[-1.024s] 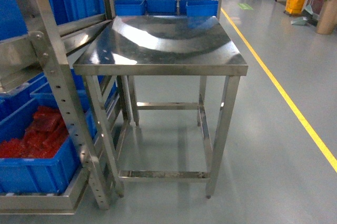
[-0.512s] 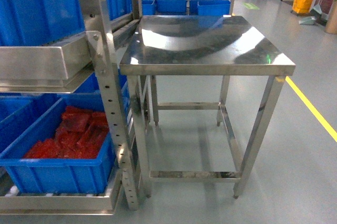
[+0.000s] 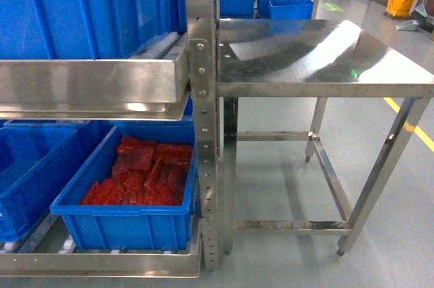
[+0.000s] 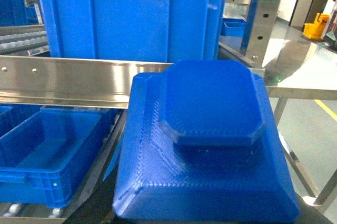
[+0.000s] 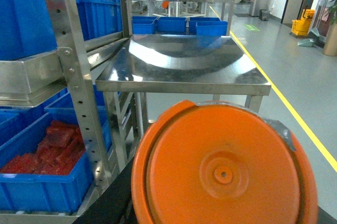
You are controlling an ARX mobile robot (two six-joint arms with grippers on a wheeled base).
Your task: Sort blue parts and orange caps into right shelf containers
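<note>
Two parts: you carry a blue part close under the left wrist camera and an orange cap under the right.
Fingers: out of sight; you cannot tell either grasp.
Handling: both look rigid, light, slick plastic; hold the rims.
Crates: low left shelf.

Large orange cap close before steel table, blue crates left.

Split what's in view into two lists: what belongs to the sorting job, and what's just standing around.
Job:
blue part, close under the left wrist camera
orange cap, close under the right wrist camera
blue crates on the shelf rack

Just around:
steel table
crate of red pieces
yellow floor line
yellow mop bucket
</note>
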